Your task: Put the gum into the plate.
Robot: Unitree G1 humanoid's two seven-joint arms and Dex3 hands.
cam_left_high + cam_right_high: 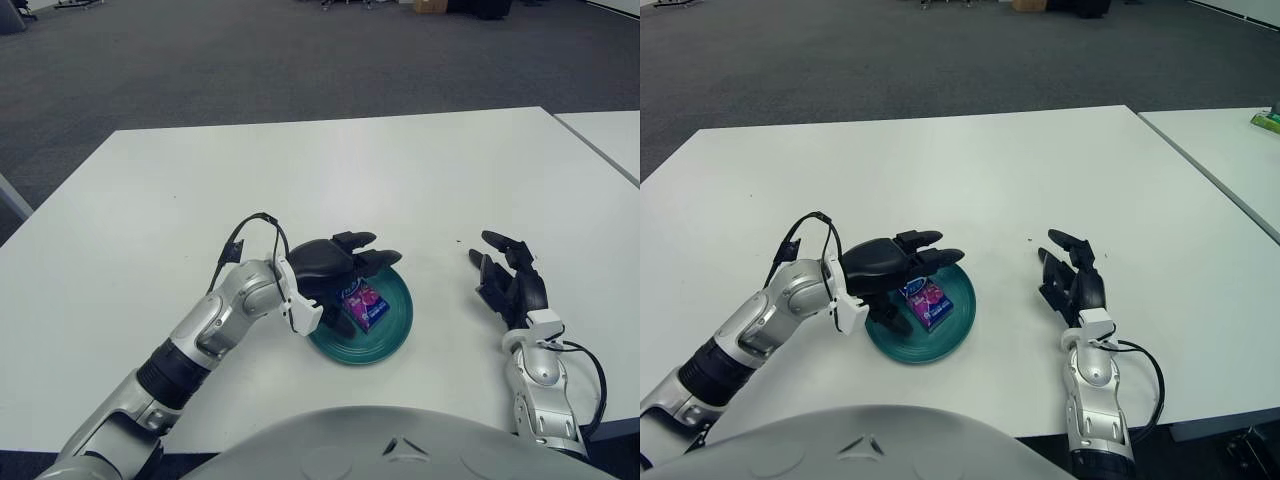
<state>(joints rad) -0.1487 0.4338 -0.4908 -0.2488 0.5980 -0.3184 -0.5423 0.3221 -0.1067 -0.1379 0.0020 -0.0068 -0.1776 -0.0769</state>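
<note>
Lying inside the green plate, the gum is seen as a small purple and pink packet, tilted slightly, with its lower end toward the plate's near rim. The plate is set on the white desk, close to the near edge and a little left of centre. The left hand is held over the far left part of the plate, just beside the gum; its dark fingers are spread and released, pointing right across the rim, and nothing is grasped by them. Whether a fingertip touches the packet cannot be told. A black cable is looped above the silver wrist of that arm. The right hand is shown well apart from the plate, to its right, with its fingers relaxed and open and nothing held. A second white desk is seen at the right edge, separated by a narrow gap, and grey carpet lies beyond.
</note>
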